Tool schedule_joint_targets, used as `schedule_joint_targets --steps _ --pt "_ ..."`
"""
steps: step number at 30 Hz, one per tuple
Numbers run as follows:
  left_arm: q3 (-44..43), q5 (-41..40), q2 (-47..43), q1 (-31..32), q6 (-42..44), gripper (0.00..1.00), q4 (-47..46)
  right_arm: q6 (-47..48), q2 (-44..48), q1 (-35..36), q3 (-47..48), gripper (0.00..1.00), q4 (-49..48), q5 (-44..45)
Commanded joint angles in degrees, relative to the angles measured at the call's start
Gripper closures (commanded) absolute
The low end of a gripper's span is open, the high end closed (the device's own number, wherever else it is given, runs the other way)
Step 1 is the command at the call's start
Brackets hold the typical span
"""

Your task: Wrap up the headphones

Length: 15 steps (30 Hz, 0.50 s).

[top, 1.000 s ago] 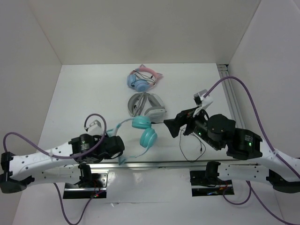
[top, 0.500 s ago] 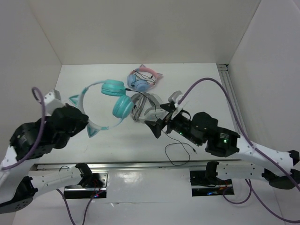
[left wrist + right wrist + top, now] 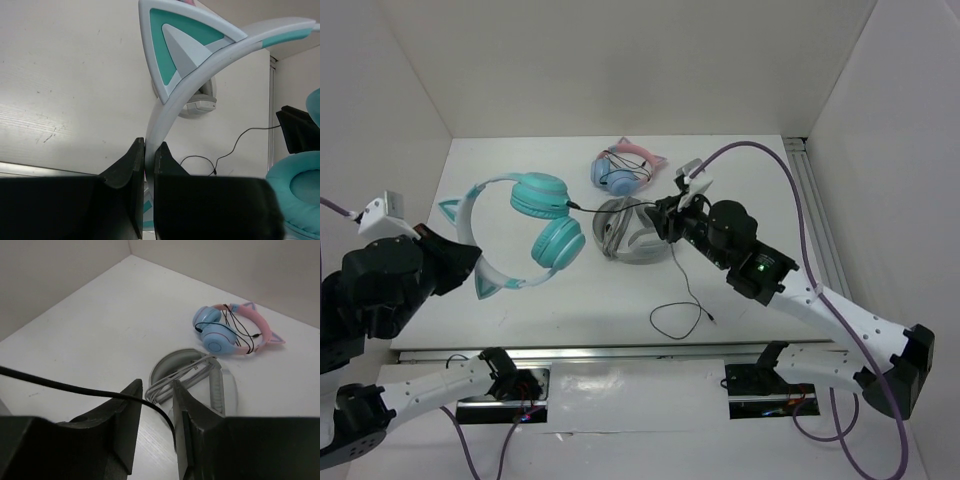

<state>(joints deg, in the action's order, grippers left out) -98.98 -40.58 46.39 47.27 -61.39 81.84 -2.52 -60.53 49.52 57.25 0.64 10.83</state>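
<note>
Since a moment ago the left arm has drawn back toward its own side and carried the headphones [image 3: 535, 215] with it, while the right arm has swung out over the middle of the bench [image 3: 580, 300] and its fingers have narrowed. The left fingers [image 3: 140, 155] are clamped on the pale headband [image 3: 165, 107], just below one cat ear [image 3: 175, 47], and they hold the whole set up off the bench. From above, the two teal ear cups [image 3: 556, 242] hang to the right of the arched band.

The thin black cable [image 3: 620, 210] leaves the upper cup and runs almost level across to the right fingers [image 3: 134, 405]. In the right wrist view it crosses over one finger and drops into the gap between the two. That gap is plainly wider than the cable (whether the cable touches either finger there I cannot tell), so the right fingers stand partly apart and pinch nothing. Past them the cable falls to the bench and ends in a loose loop near the front edge.

Grey-white headphones [image 3: 632, 235] lie on the bench just under the right fingers. Blue-and-pink headphones [image 3: 625, 168] lie beyond them, toward the back wall.
</note>
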Motion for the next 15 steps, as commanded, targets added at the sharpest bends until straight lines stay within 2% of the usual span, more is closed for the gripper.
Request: schedule_joint_targets --steps 1,5,6,10,13,15 --pt "-2.97 -0.20 -1.74 -0.33 0.39 1.00 -3.27 -2.49 1.12 -2.49 -2.83 0.62 -6.44 -6.96" --pt "-2.97 -1.43 -1.74 -0.33 0.92 1.00 -3.27 -3.53 2.26 -3.11 -3.90 0.87 -6.45 -8.19" --pt "-2.97 -2.48 -1.74 -0.33 0.92 1.00 -3.27 -3.54 2.26 -3.11 -3.90 1.00 -5.84 -8.19" --pt "-0.44 -7.22 -1.13 -0.33 0.39 1.00 -3.27 -3.54 6.47 -2.50 -3.90 1.00 -3.21 -8.19" --pt "2.20 -11.09 0.27 -0.86 0.39 1.00 -3.27 -2.93 8.41 0.22 -2.24 1.00 0.66 -4.69" --pt "3.78 -13.55 2.21 -4.26 0.39 1.00 -3.27 -2.92 9.20 2.15 0.66 1.00 5.40 -1.88"
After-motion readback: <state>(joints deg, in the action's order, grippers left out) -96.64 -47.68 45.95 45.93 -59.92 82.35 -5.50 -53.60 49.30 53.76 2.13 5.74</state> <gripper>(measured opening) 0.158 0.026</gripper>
